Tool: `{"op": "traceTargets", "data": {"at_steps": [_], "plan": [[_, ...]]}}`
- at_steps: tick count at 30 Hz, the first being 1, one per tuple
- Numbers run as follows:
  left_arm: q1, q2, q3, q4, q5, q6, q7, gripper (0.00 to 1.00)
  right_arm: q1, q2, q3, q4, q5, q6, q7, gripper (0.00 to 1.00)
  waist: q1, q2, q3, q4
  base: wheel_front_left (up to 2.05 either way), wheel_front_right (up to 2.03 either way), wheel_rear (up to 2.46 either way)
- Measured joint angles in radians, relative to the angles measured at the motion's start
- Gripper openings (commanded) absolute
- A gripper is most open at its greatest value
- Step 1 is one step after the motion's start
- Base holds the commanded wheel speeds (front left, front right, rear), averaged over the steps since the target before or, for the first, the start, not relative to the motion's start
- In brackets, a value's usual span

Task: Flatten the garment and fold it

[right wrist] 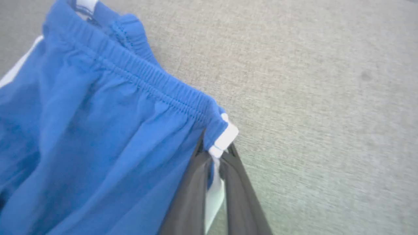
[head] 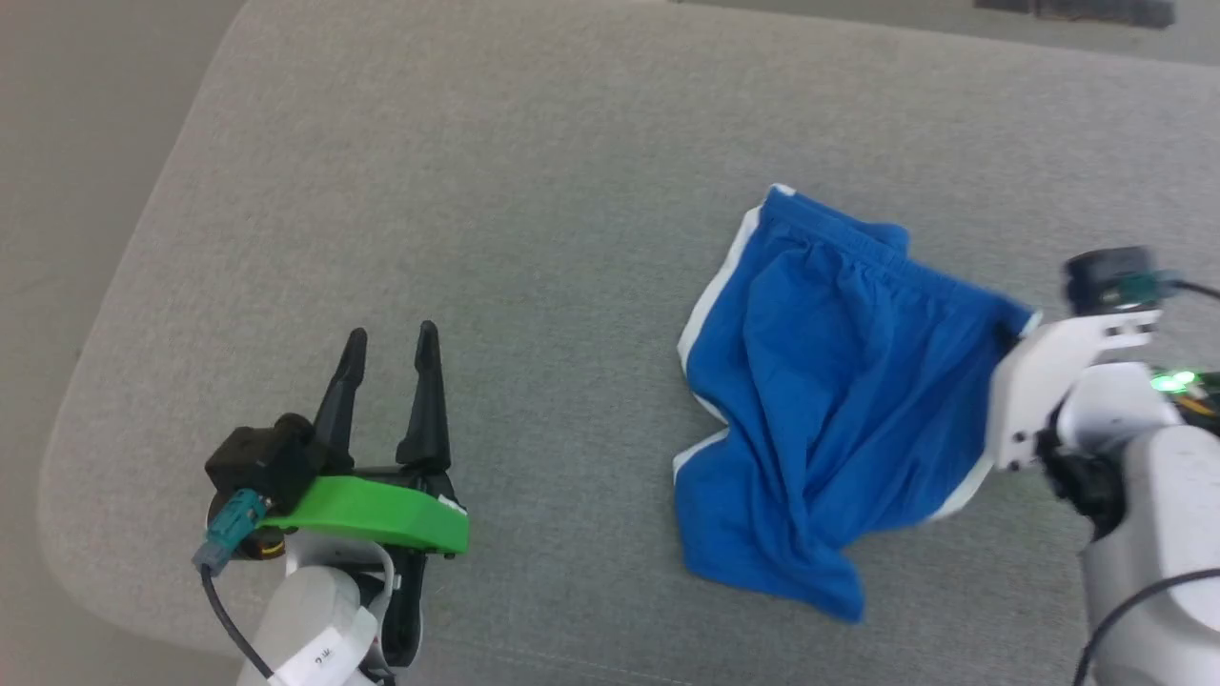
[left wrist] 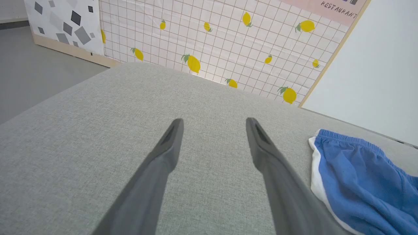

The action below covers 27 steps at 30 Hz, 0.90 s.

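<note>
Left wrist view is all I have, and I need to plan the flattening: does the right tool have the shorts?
Observer: Yes. The right tool is shut on the shorts at one end of the waistband.
Operator: Do they lie flat?
Observer: No. In the head view they are crumpled, with deep folds running down the middle.
Operator: Does any part hang off the cushion?
Observer: None that I can see. Grey cushion shows above, left of and below them; the right arm hides their right edge.
</note>
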Motion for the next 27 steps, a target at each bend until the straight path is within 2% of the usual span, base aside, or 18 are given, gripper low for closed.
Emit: {"op": "traceTargets", "data": {"at_steps": [4, 11, 16, 17, 18, 19, 21, 24, 27], "plan": [[0.001, -0.003, -0.002, 0.016, 0.002, -0.008, 0.0, 1.0, 0.056, 0.014, -0.072, -0.122, 0.018, 0.0, -0.026, 0.0, 0.0, 0.0, -0.024, -0.032, 0.0, 0.0, 0.0], [0.006, -0.007, -0.024, 0.045, 0.002, -0.011, 0.0, 1.0, 0.335, 0.048, -0.233, -0.321, 0.046, 0.0, 0.018, 0.0, 0.0, 0.0, -0.065, -0.105, 0.0, 0.0, 0.0], [0.006, -0.01, -0.044, 0.075, 0.001, -0.016, 0.0, 1.0, 0.486, 0.051, -0.232, -0.288, 0.193, 0.0, 0.059, 0.0, 0.0, 0.0, -0.091, -0.15, 0.0, 0.0, 0.0], [0.006, -0.01, -0.047, 0.081, -0.001, -0.016, 0.0, 1.0, 0.492, 0.052, -0.225, -0.279, 0.206, 0.0, 0.049, 0.11, 0.0, 0.0, -0.096, -0.155, 0.0, 0.0, 0.0], [0.006, -0.01, -0.052, 0.086, -0.008, -0.016, 0.002, 1.0, 0.493, 0.052, -0.22, -0.27, 0.23, 0.0, 0.027, 0.87, 0.0001, 0.0, -0.102, -0.16, 0.0, 0.0, 0.0], [0.006, -0.01, -0.057, 0.092, -0.015, -0.016, 0.007, 1.0, 0.491, 0.052, -0.214, -0.265, 0.241, 0.0, 0.0, 1.0, 0.0, 0.0, -0.109, -0.165, 0.0, 0.0, 0.0], [0.006, -0.01, -0.068, 0.101, -0.03, -0.016, 0.029, 1.0, 0.481, 0.053, -0.225, -0.252, 0.26, 0.0, -0.051, 1.0, 0.0, 0.0, -0.121, -0.171, 0.0, 0.0, 0.0], [0.005, -0.011, -0.104, 0.108, -0.07, -0.024, 0.127, 1.0, 0.454, 0.053, -0.256, -0.246, 0.248, 0.0, -0.124, 1.0, 0.0, 0.0, -0.142, -0.174, 0.0, 0.0, 0.0], [-0.001, -0.012, -0.165, 0.103, -0.11, -0.027, 0.3, 1.0, 0.432, 0.052, -0.291, -0.248, 0.218, 0.0, -0.164, 1.0, 0.0, 0.0, -0.159, -0.17, 0.0, 0.0, 0.0]]}}
